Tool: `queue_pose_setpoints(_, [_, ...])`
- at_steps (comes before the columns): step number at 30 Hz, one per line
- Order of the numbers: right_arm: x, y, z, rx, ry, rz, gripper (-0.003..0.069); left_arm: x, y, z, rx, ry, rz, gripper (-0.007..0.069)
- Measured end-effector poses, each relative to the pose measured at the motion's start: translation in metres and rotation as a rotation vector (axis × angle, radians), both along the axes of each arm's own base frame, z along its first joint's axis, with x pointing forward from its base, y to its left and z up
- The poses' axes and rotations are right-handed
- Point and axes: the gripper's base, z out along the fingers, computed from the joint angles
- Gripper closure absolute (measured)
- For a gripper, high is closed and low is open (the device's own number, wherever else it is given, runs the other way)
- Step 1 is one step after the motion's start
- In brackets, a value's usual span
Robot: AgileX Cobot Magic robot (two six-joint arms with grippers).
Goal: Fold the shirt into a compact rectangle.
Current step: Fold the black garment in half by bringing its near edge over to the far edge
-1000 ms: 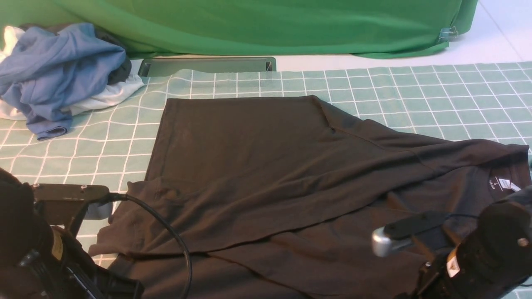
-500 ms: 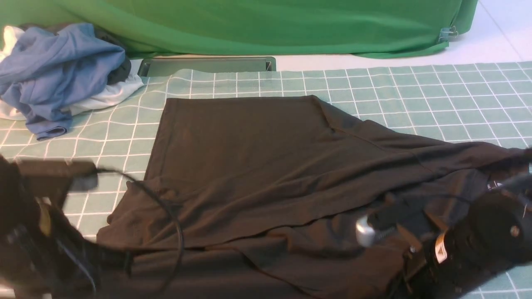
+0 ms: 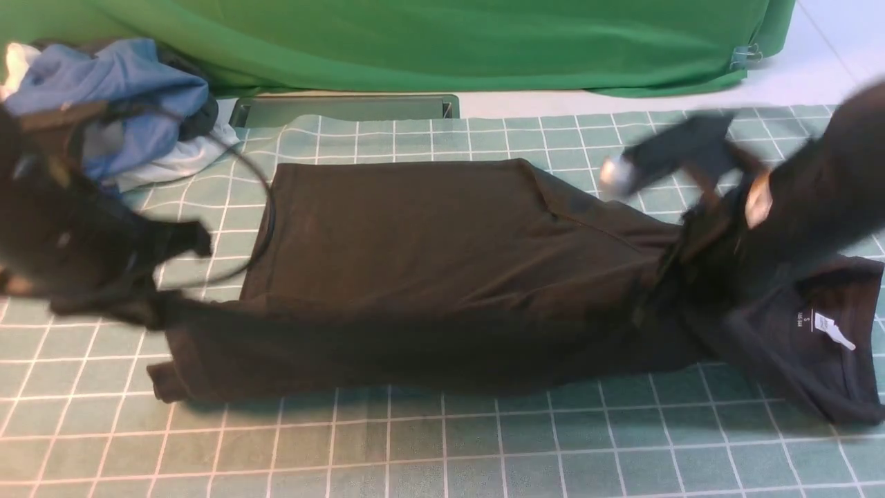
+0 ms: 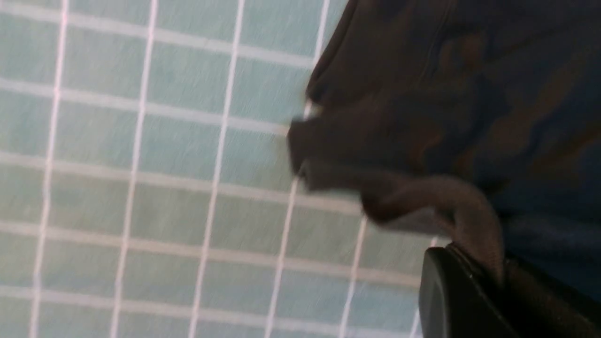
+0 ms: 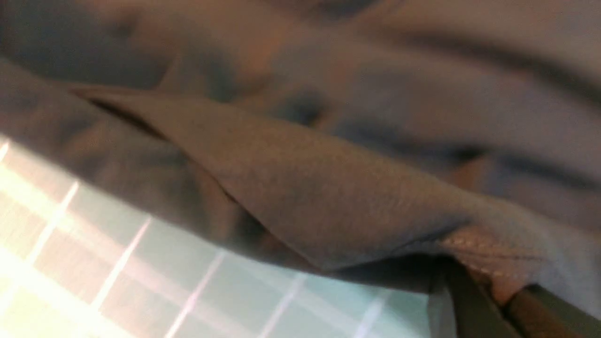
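Both pinching: left gripper (image 4: 500,277) and right gripper (image 5: 488,286) clamp the shirt (image 3: 442,256), stretched left-to-right, collar (image 3: 840,294) at right.

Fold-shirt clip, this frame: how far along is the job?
Early to midway. Done: the shirt lies spread on the checked mat, its far edge straight. In hand: the left gripper and right gripper are each shut on shirt fabric, a fold stretched between them. To do: laying that fold down, tucking in the sprawling collar end with the neck label, then crosswise folds.
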Motion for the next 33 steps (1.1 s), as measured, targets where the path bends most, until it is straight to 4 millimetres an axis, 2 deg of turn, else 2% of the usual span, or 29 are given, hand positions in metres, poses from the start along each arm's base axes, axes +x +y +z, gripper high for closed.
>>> queue_pose_setpoints(2, [0.021,-0.011,0.007,-0.01,-0.014,-0.031,0.0618,0.022,0.0,-0.003,-0.013,-0.001,0.018,0.0605])
queue_pose_setpoints(7, [0.057,-0.016,0.005,-0.03,-0.004,-0.043,0.0618,0.061,0.0,-0.005,-0.035,-0.005,0.044,0.0605])
queue_pose_setpoints(9, [0.077,-0.015,-0.002,-0.037,0.011,-0.047,0.0618,0.083,0.002,-0.01,-0.041,0.0,0.061,0.0605])
queue_pose_setpoints(17, [0.143,-0.015,-0.016,-0.029,0.001,-0.088,0.0618,0.149,0.012,-0.021,-0.054,-0.028,0.103,0.0605])
queue_pose_setpoints(20, [0.167,-0.016,-0.029,-0.033,0.018,-0.096,0.0618,0.175,0.016,-0.034,-0.057,-0.027,0.116,0.0605])
queue_pose_setpoints(25, [0.191,-0.018,-0.052,-0.039,0.052,-0.111,0.0618,0.207,0.017,-0.05,-0.051,-0.041,0.116,0.0605])
queue_pose_setpoints(29, [0.202,-0.015,-0.064,-0.037,0.046,-0.111,0.0613,0.225,0.017,-0.061,-0.038,-0.056,0.1,0.0605])
queue_pose_setpoints(33, [0.209,-0.014,-0.073,-0.036,0.026,-0.114,0.0544,0.233,0.018,-0.068,-0.019,-0.068,0.095,0.0594])
